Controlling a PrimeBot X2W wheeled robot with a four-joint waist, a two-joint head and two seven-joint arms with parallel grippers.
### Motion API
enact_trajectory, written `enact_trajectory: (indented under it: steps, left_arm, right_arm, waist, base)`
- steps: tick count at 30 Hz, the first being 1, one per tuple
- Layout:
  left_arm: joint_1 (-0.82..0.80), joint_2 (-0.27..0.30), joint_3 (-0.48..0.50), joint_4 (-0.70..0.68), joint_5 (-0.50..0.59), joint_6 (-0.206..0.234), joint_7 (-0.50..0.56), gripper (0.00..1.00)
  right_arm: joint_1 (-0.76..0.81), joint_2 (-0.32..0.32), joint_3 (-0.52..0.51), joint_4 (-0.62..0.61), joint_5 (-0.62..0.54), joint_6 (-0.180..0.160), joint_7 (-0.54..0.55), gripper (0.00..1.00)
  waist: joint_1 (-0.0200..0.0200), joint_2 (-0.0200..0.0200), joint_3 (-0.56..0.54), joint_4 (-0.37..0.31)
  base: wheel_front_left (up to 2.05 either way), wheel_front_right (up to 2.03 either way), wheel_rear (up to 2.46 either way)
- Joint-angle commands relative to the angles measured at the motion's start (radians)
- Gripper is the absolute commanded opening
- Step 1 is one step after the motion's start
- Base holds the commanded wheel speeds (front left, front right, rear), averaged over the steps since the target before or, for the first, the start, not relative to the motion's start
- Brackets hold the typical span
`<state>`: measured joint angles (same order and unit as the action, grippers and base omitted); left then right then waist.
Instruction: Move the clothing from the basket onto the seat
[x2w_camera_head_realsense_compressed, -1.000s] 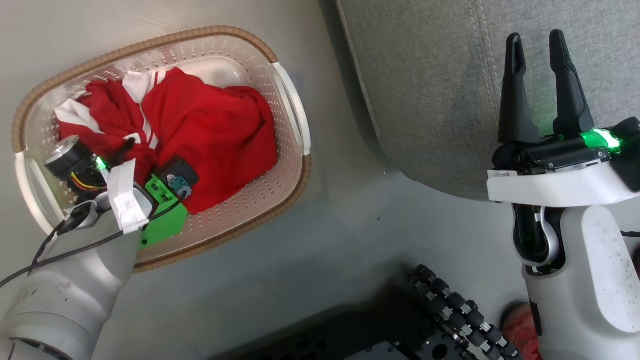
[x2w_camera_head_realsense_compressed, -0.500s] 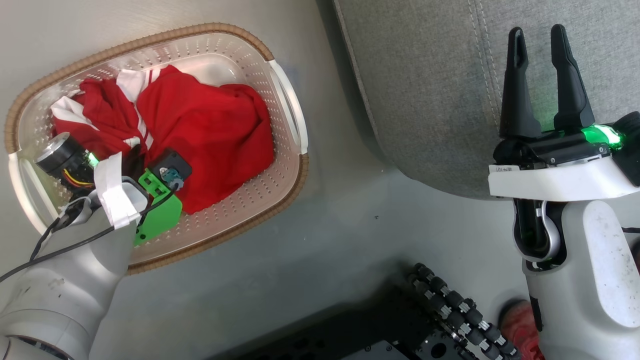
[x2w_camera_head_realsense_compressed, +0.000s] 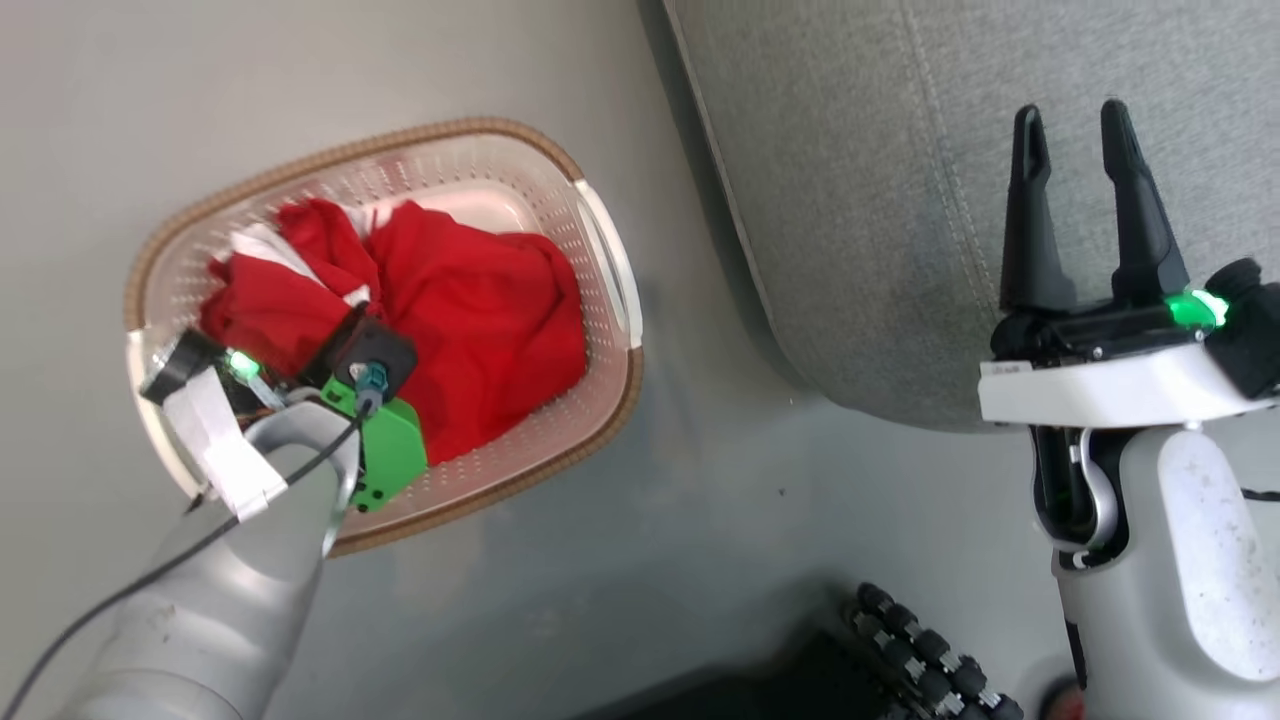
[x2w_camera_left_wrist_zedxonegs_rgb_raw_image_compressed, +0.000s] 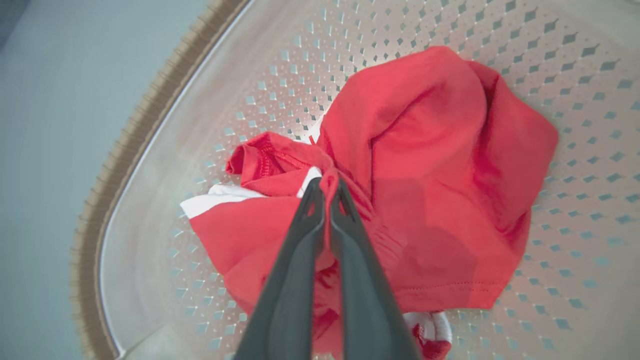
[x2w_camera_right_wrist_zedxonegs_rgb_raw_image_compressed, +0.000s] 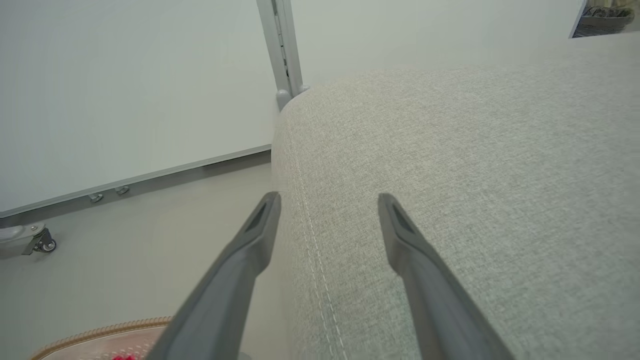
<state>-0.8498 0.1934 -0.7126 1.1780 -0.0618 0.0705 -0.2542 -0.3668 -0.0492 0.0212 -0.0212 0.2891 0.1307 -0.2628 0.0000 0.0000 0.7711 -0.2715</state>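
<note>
The cream perforated basket (x2w_camera_head_realsense_compressed: 350, 160) with its brown rim stands on the floor at the left, holding a crumpled red garment with white trim (x2w_camera_head_realsense_compressed: 480, 310). My left arm reaches down into the basket, its wrist (x2w_camera_head_realsense_compressed: 365, 365) over the cloth. In the left wrist view the left gripper (x2w_camera_left_wrist_zedxonegs_rgb_raw_image_compressed: 327, 185) is shut on a fold of the red garment (x2w_camera_left_wrist_zedxonegs_rgb_raw_image_compressed: 425, 150), pinched between the tips above the basket floor (x2w_camera_left_wrist_zedxonegs_rgb_raw_image_compressed: 280, 70). My right gripper (x2w_camera_head_realsense_compressed: 1075, 115) hovers open over the grey seat (x2w_camera_head_realsense_compressed: 880, 200), fingers apart with nothing between them (x2w_camera_right_wrist_zedxonegs_rgb_raw_image_compressed: 327, 200), above the cushion's stitched seam (x2w_camera_right_wrist_zedxonegs_rgb_raw_image_compressed: 475, 175).
Grey floor lies between basket and seat. My dark base with a black roller wheel (x2w_camera_head_realsense_compressed: 930, 650) sits at the bottom. Beyond the seat's corner stand a white panel and metal post (x2w_camera_right_wrist_zedxonegs_rgb_raw_image_compressed: 280, 50) with a caster (x2w_camera_right_wrist_zedxonegs_rgb_raw_image_compressed: 42, 242). The basket rim (x2w_camera_right_wrist_zedxonegs_rgb_raw_image_compressed: 100, 332) peeks in low.
The head camera has shifted, so the basket sits lower and further right. The left wrist has turned, and the red garment is bunched up toward it. The right gripper stays open over the seat.
</note>
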Motion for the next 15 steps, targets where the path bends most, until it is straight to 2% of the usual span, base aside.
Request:
enact_trajectory:
  steps: [1,4,8,15]
  left_arm:
    - [0.031,-0.01,0.01,-0.019,-0.017,0.005,-0.007,0.0]
    - [0.087,-0.029,0.064,-0.073,-0.09,-0.018,-0.011,0.0]
    - [0.172,-0.042,0.123,-0.21,-0.16,-0.035,-0.011,0.0]
    - [0.336,-0.038,0.206,-0.45,-0.213,-0.052,-0.012,0.0]
  right_arm:
    - [0.023,-0.002,-0.002,0.005,-0.013,0.0,-0.003,1.0]
    - [0.057,-0.002,-0.002,0.013,-0.031,0.0,-0.003,1.0]
    - [0.109,-0.003,-0.002,0.029,-0.053,0.0,-0.003,1.0]
    - [0.197,-0.003,0.03,0.05,-0.094,0.0,-0.003,1.0]
  waist:
    - [0.0,0.0,-0.103,0.046]
    - [0.0,0.0,-0.176,0.069]
    - [0.0,0.0,-0.275,0.1]
    - [0.0,0.0,-0.431,0.128]
  base:
    - [0.0,0.0,0.0]
    - [0.0,0.0,0.0]
    - [0.0,0.0,0.0]
    - [0.0,0.0,0.0]
